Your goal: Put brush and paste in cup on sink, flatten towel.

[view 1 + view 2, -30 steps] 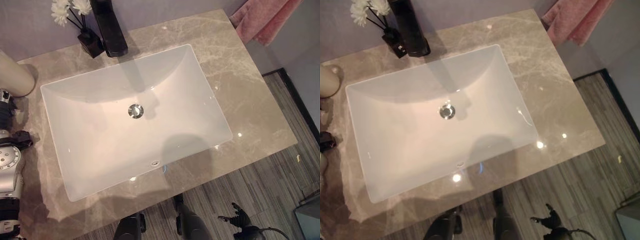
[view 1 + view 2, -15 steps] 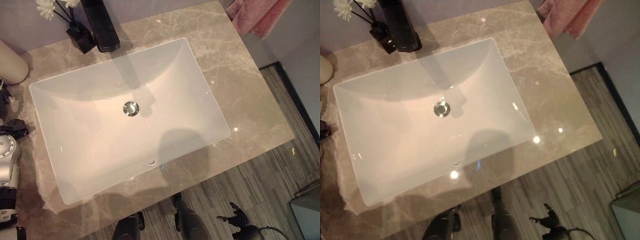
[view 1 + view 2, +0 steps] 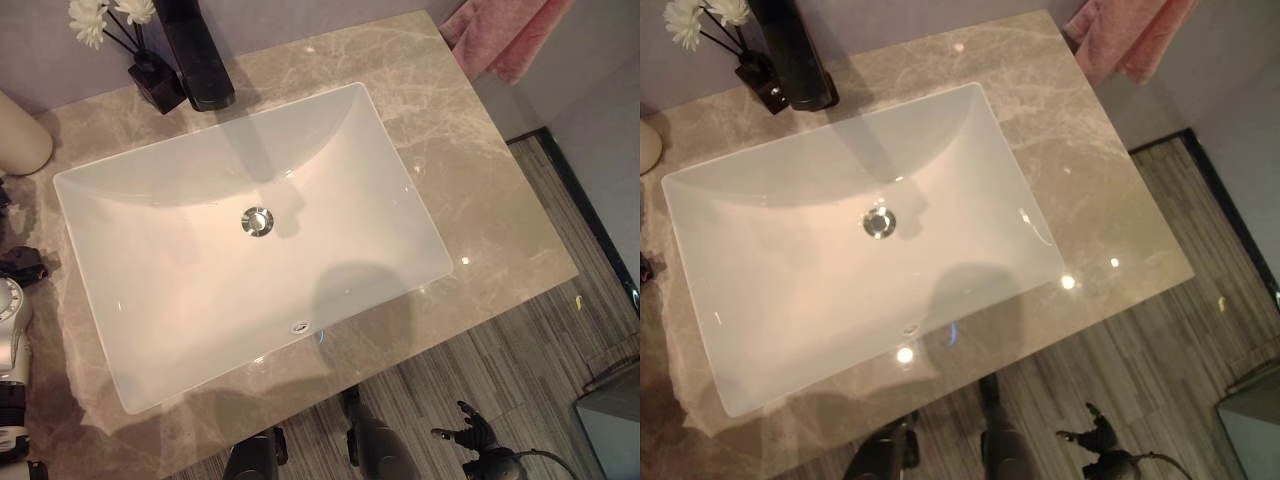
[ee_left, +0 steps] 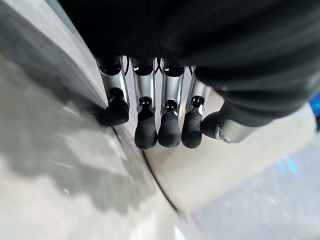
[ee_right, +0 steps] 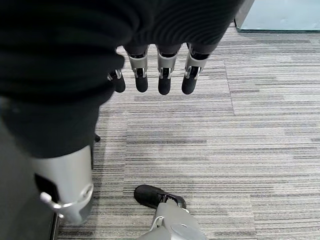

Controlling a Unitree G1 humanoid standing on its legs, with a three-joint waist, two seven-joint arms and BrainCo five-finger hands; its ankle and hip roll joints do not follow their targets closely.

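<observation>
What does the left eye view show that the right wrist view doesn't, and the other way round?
Left eye view: a white sink set in a marble counter, a black tap, white flowers and a pink towel past the far right corner. Right wrist view: the right hand from close up, fingers straight, holding nothing. Shared: that hand, and the striped grey floor beneath it.

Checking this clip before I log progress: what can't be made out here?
- Cup: cut off by the left eye view's left edge; contents unseen.
- Pink towel: cut by the top edge; its lie unclear.
- Left hand: left wrist view, relaxed fingers holding nothing.
- Right hand: low over the floor, small, open.
</observation>
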